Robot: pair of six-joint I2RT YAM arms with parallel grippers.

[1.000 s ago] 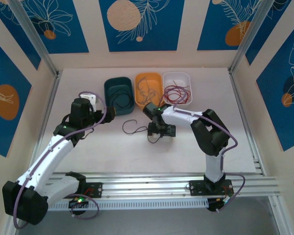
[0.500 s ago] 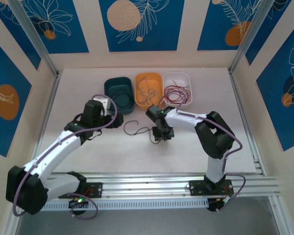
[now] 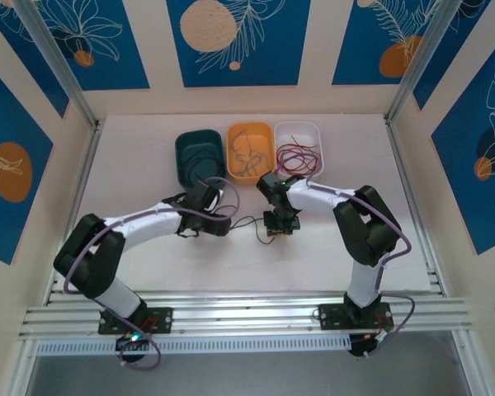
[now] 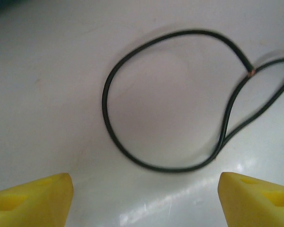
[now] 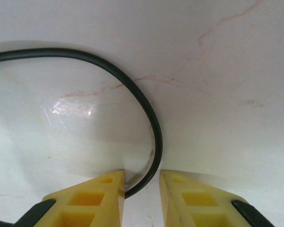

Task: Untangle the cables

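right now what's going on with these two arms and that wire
The right gripper pinches one part of a black cable lying on the table. The left gripper hangs open just over the cable's loop, not touching it. Behind them, the teal bin, orange bin and white bin hold other cables, so the untangling is under way.

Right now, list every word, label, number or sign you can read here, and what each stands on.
None can be read.
The wall panels carry only leaf and circle drawings; the green bin, orange bin, white bin and black cable bear no lettering.
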